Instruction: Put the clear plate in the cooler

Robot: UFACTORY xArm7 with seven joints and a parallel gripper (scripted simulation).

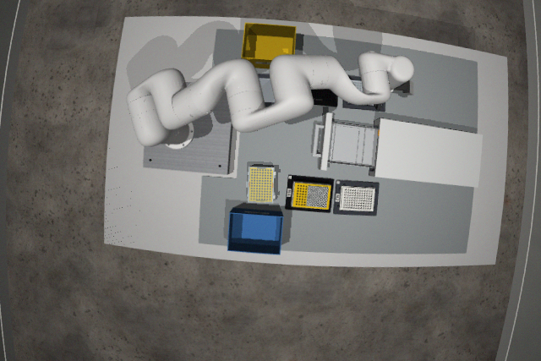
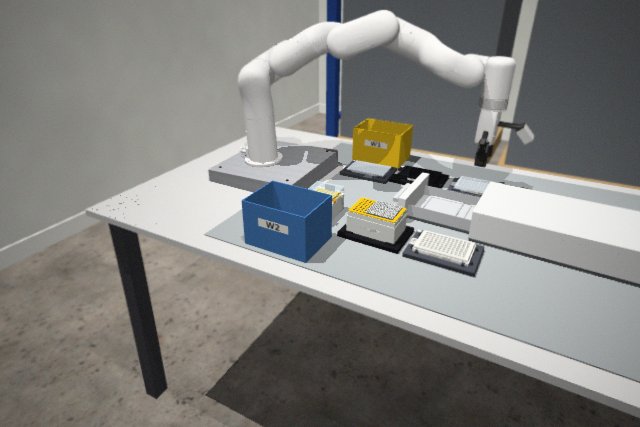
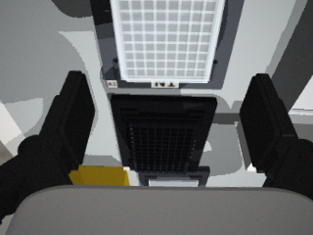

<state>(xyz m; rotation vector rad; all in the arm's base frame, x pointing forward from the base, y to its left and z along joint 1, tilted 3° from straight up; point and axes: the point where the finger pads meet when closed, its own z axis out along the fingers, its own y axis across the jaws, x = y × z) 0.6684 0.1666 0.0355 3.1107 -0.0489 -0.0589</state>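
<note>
The clear plate (image 3: 168,20) is a gridded well plate with no lid, lying in its dark nest N1. In the top view it (image 1: 363,88) is mostly hidden under the arm; in the side view it (image 2: 470,184) lies behind the drawer. My gripper (image 3: 167,91) (image 2: 483,151) is open and empty, well above the bench and apart from the plate. The cooler CD (image 1: 428,152) has its drawer (image 1: 349,144) pulled out toward the arm's base, empty, with its bar handle (image 1: 326,140) in front. A small amber lamp (image 1: 378,132) shows at the housing's corner.
A black nest (image 1: 323,96) holding a black gridded plate lies beside N1. The yellow bin W1 (image 1: 268,42) stands at the back, the blue bin W2 (image 1: 255,227) at the front. The tip box (image 1: 311,194), a white plate (image 1: 357,198) and a yellowish plate (image 1: 260,183) sit in front of the cooler.
</note>
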